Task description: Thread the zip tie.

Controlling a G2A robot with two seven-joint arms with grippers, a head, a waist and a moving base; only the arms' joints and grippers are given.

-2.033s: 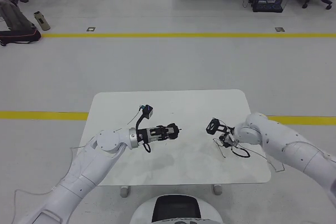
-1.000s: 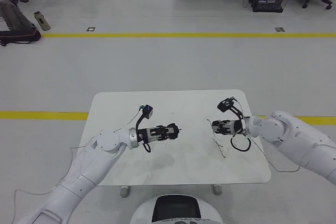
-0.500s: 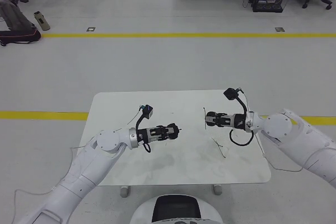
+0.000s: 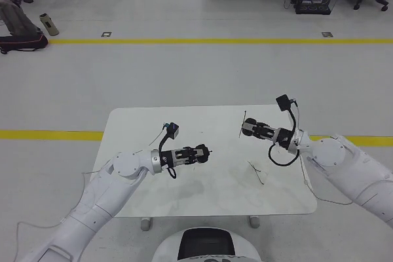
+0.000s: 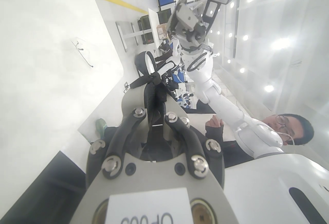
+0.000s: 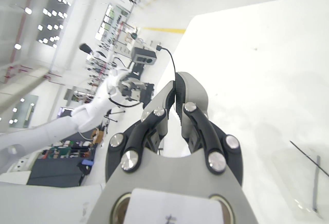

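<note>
The right gripper (image 4: 244, 128) is up above the table (image 4: 183, 118), over its far right part. Its two fingers are pressed tight together, and they pinch a thin black zip tie (image 4: 245, 116). The zip tie pokes out on both sides of the fingers. One end points to the far edge of the table and the other end points to the near edge. It hangs in the air and does not touch the table.

The left gripper (image 4: 205, 153) is over the middle of the table, with its tip turned to the right side. Its fingers are squeezed together too. A tiny dark bit sticks out at the tip, but I cannot tell what it is.

A clear little bag (image 4: 256, 171) lies flat on the table, on the right side, with thin dark strips in it.
</note>
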